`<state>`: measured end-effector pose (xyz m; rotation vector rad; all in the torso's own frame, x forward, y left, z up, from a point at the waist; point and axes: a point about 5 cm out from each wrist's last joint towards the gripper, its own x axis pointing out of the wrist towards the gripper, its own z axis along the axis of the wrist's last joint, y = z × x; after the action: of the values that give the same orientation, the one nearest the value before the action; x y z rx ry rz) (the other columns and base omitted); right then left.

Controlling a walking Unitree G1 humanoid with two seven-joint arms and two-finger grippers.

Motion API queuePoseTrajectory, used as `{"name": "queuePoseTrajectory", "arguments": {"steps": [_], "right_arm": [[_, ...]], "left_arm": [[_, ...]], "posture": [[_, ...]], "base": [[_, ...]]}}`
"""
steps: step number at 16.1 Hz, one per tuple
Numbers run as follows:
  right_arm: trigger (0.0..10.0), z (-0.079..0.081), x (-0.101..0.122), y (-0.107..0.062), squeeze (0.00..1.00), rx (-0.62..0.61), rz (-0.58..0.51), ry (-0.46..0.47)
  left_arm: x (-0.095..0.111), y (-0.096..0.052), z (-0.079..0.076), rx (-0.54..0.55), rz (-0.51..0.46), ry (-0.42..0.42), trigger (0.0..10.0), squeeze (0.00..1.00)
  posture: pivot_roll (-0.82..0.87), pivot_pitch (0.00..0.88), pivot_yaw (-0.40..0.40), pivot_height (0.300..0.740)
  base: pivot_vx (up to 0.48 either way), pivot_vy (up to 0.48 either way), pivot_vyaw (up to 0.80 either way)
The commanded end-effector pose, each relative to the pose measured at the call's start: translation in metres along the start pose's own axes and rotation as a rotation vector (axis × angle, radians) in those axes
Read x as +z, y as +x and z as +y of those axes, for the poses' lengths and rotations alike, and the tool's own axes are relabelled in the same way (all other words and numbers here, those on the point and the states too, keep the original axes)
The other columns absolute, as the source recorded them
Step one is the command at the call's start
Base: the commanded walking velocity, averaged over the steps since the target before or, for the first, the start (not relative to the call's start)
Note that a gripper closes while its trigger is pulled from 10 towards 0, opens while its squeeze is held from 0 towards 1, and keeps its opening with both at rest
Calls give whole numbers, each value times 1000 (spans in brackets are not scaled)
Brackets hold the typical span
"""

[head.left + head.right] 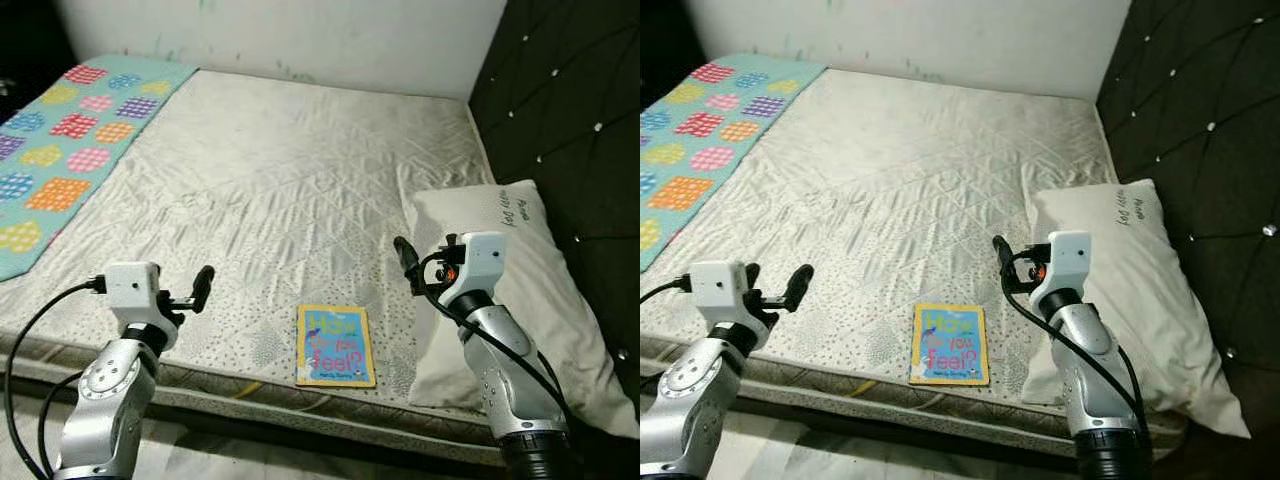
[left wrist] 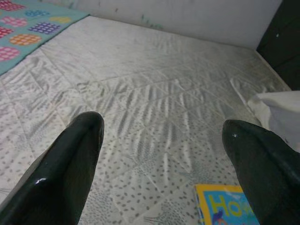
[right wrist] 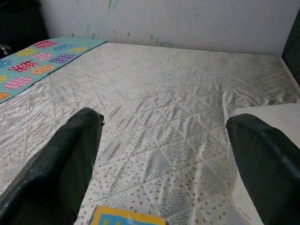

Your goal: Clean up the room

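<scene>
A thin picture book (image 1: 336, 346) with a yellow border and blue cover lies flat near the front edge of the bare quilted mattress (image 1: 290, 170). My left gripper (image 1: 204, 286) hovers over the front edge, left of the book, open and holding nothing. On the book's right, my right gripper (image 1: 405, 258) is raised well above the mattress, beside a white pillow (image 1: 510, 300); it too is open and holds nothing. The left wrist view catches the book's corner (image 2: 225, 208) between the spread fingers (image 2: 70, 159).
A teal blanket (image 1: 60, 140) with coloured squares covers the mattress's far left side. A dark padded headboard (image 1: 570, 110) runs along the right, a white wall (image 1: 330, 40) along the far end. The pillow lies against the headboard at the front right corner.
</scene>
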<state>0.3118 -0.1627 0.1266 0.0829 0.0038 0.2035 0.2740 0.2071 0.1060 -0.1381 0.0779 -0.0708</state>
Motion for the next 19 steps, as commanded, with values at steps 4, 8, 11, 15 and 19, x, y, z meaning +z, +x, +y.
{"name": "queuePoseTrajectory", "arguments": {"steps": [4, 8, 11, 15, 19], "right_arm": [[10000, -8, -3, -6, 0, -40, 18, -7], [10000, -6, -7, -7, 0, -39, 28, -12], [10000, -8, -8, -9, 0, -45, 33, -16], [10000, -11, -8, -9, 0, -52, 35, -23], [10000, -10, -7, -9, 0, -49, 33, -29]], "left_arm": [[-4, -3, -6, 56, -21, -76, 10000, 0], [-4, -2, -8, 64, -23, -85, 10000, 0], [-1, 2, -8, 68, -29, -89, 10000, 0], [-2, 5, -10, 66, -27, -91, 10000, 0], [-2, 5, -10, 76, -25, -98, 10000, 0]], "posture": [[-8, 0, -54, 740], [-6, 0, -54, 740], [-13, 0, -48, 740], [-18, 0, -46, 740], [-19, 0, -47, 740]], "base": [[0, 0, -200], [0, 136, -694], [0, 344, -304], [0, 377, 0], [0, 343, 0]]}}
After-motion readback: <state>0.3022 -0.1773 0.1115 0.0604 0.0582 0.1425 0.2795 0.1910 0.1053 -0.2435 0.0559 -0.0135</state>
